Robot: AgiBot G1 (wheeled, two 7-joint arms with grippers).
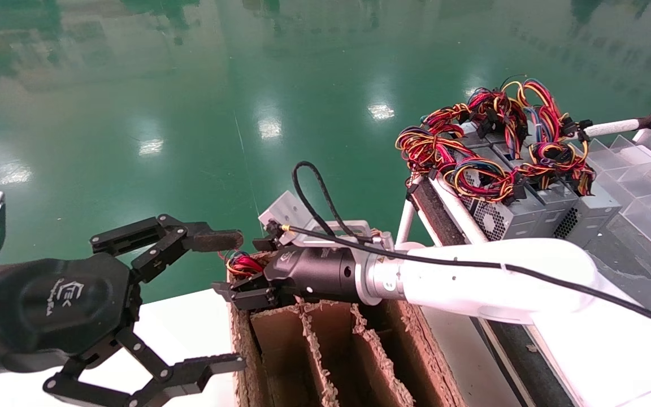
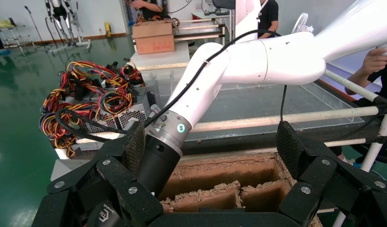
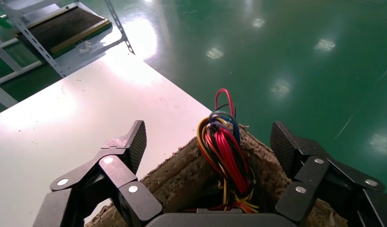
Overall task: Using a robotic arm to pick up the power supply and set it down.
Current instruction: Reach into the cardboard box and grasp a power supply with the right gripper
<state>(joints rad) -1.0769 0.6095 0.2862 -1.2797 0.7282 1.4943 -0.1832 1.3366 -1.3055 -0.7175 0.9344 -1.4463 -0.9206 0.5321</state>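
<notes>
**Right tool over the box slot, wire bundle between open fingers**

The right tool point(image 1: 241, 294) sits at the far-left corner of the partitioned cardboard box point(image 1: 325, 350). Its arm point(image 1: 472, 282) reaches in from my right, lying low across the box top. In the right wrist view the fingers point(image 3: 130, 146) stand apart, one on each side of a bunch of red, yellow and black wires point(image 3: 227, 151) rising out of that corner slot. The fingers do not touch the wires. I take these to be the leads of the power supply point(image 1: 244, 264); its grey case is hidden down in the slot, so I cannot tell how it sits.

More power supplies point(image 1: 523, 203) stand in a row on the rack to my right, well apart from the box.

The left tool point(image 1: 150, 308) hangs to the left of the box over the white tabletop point(image 1: 190, 322), fingers wide apart and holding nothing; I judge it parked.

Step, as I read it: the pickup part of the task, unit still in the slot with the tool starting to close.

Next move: close the right tool's fingers on the wire bundle, clear of the frayed box edge.
</notes>
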